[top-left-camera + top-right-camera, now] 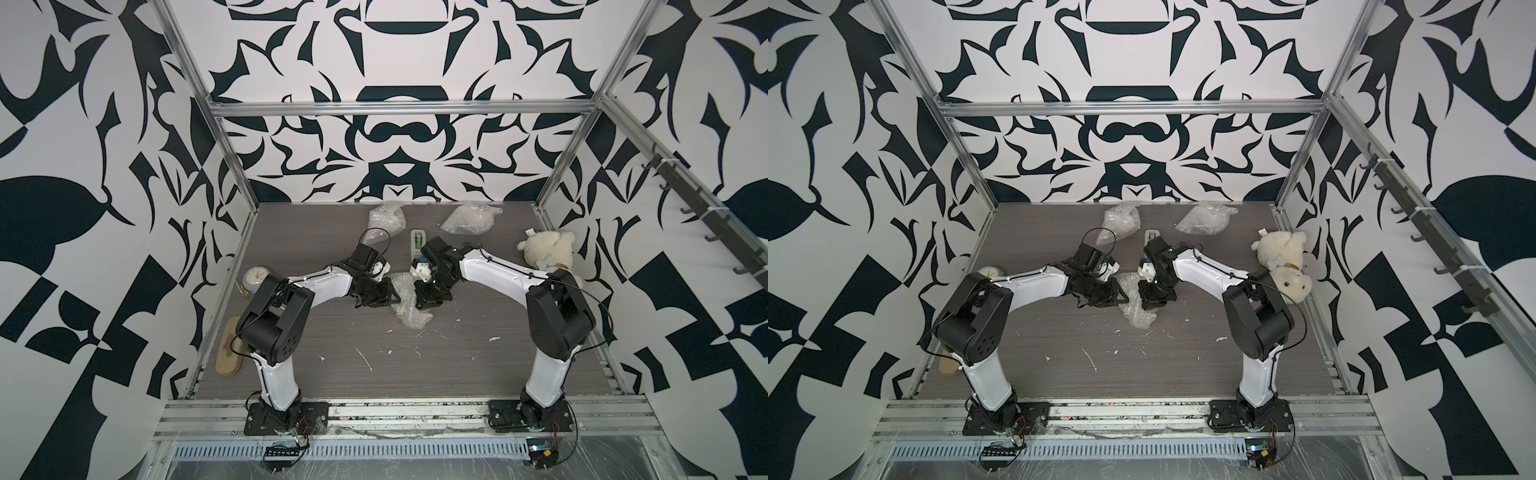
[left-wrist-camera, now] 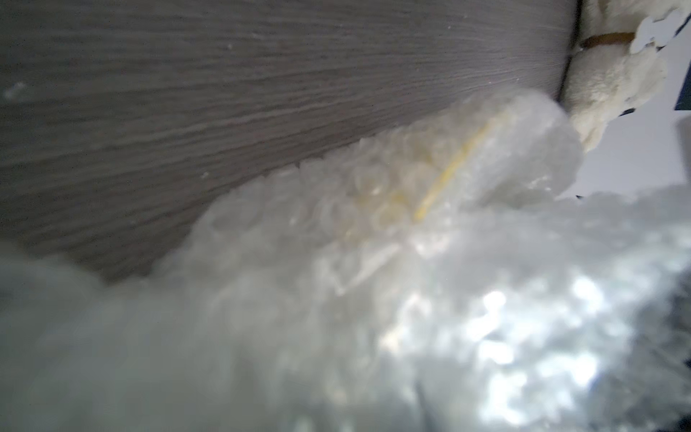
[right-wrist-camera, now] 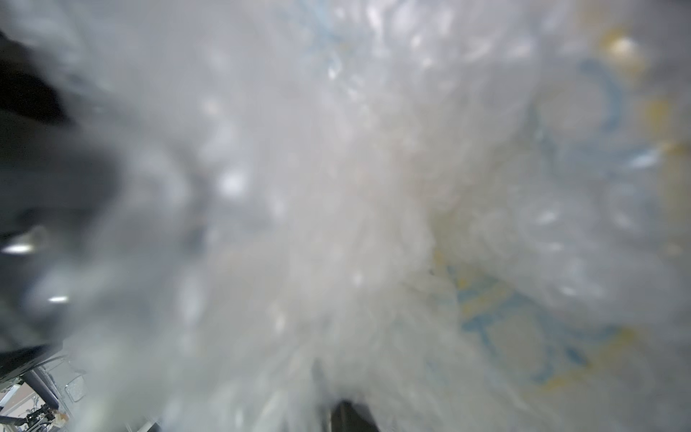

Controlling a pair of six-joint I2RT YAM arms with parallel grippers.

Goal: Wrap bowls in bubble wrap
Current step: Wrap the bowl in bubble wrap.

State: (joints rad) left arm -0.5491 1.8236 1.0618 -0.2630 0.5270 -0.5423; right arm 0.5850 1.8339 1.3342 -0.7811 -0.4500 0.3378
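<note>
- The left end effector (image 1: 390, 297) and right end effector (image 1: 422, 299) face each other mid-worktop (image 1: 457, 365), both against one crumpled bubble wrap bundle (image 1: 411, 318)
- Plastic fills both wrist views; the left end effector stands part open, the right nearly shut; I cannot tell whether either grips the wrap
- A bowl (image 3: 523, 321) with a blue and yellow pattern shows, blurred, through that wrap in the right wrist view
- A far bundle (image 1: 386, 220) and a second far bundle (image 1: 469, 218) lie near the back edge; a teddy bear (image 1: 546, 249) sits beside the right arm; a clock (image 1: 255, 276) sits beside the left arm

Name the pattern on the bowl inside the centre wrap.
Bowl: blue and yellow motifs on white, blurred; best in the right wrist view.
</note>
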